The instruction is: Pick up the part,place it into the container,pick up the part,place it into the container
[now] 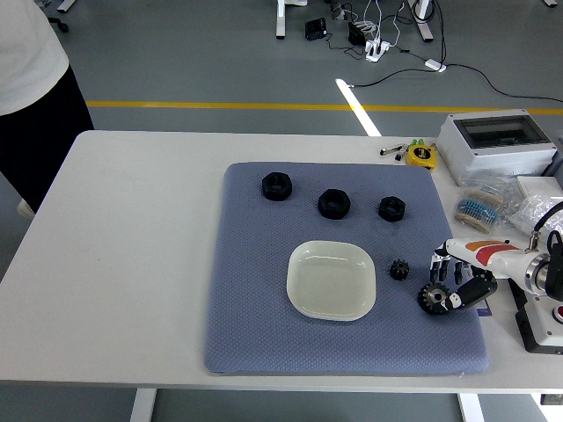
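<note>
Head view: the right hand [450, 283] sits low at the mat's [255, 343] right edge, fingers open, a black gear [432, 298] on the mat at its thumb, so I'd grip it, lift straight up, carry it left and let go low over the empty white dish [332, 280]. A smaller gear [399, 269] lies right on that path, just beside the dish, so go over it; the three black nuts [333, 203] and the person [31, 79] at the far left corner are well clear, left arm's out of view.

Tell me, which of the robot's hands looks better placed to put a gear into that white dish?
The right hand, probably. It is at the mat's right edge with a black gear at its thumb, not far from the white dish. The left hand is out of view.
</note>
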